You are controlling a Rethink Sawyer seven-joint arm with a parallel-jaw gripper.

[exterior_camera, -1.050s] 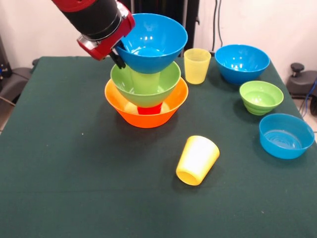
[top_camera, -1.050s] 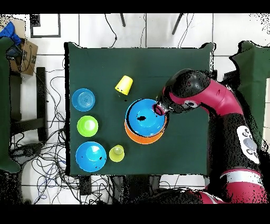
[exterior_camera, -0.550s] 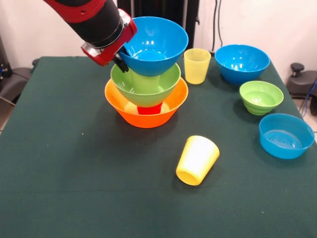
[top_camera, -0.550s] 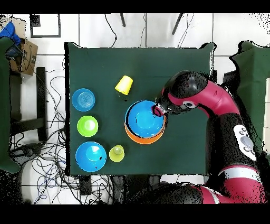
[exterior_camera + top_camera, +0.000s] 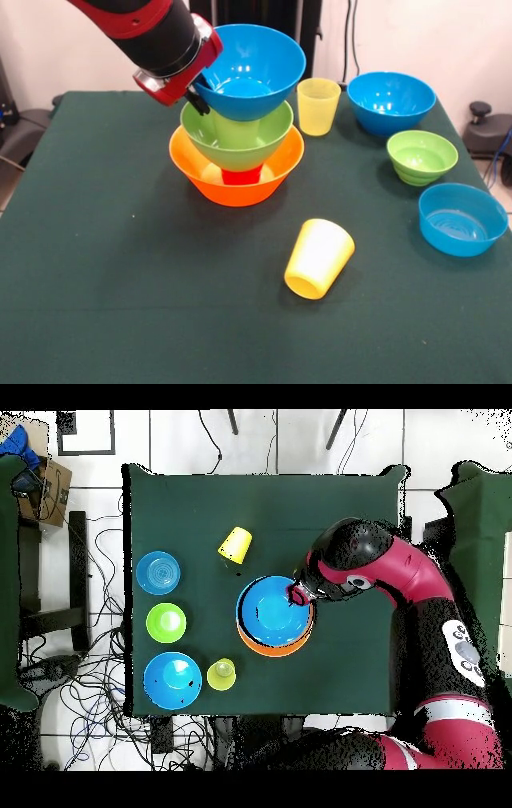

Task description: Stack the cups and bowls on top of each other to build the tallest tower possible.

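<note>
Tower (image 5: 237,128) on the green cloth table (image 5: 120,288): large glossy orange plastic bowl (image 5: 237,186), red cup (image 5: 241,176), large lime green bowl (image 5: 236,140), medium blue bowl (image 5: 252,70) topmost. Robot gripper (image 5: 194,98) closed on the blue bowl's rim. Bright yellow plastic tumbler (image 5: 318,258) lying on its side, well apart.

arm (image 5: 420,589): I see glossy red shells, black rounded joints
wrist (image 5: 164,36): black cylinder, red collar, silvery rim
lower link (image 5: 465,652): white oval marking
</note>
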